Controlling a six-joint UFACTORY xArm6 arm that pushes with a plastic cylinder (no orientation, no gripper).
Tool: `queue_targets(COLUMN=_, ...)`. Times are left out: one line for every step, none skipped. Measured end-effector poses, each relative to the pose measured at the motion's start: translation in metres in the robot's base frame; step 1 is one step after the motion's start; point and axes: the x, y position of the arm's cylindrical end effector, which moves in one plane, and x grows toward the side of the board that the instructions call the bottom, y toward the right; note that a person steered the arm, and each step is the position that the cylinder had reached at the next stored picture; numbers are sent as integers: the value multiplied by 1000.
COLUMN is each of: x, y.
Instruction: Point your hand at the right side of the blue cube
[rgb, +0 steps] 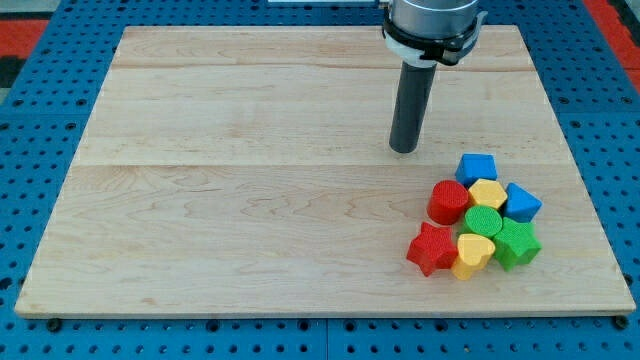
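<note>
Red star (431, 248), green cylinder (483, 221), wooden board (250, 180)

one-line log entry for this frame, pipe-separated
tip: on board, apart from cluster, toward view's upper left of it | target: blue cube, cluster's top | blue cube's right side: clear | contact: none

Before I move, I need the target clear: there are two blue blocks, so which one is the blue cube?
On the wooden board, find the block cluster at the view's lower right. The blue cube sits at its top, above the yellow block. The other blue block is on the cluster's right edge, farther from my tip.
</note>
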Motion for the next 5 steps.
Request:
queue_targets(x=-9, y=0)
queue_targets(x=-19, y=0)
queue_targets(x=-28, y=-1)
queue_targets(x=-42, y=5)
queue_targets(x=-101, y=43)
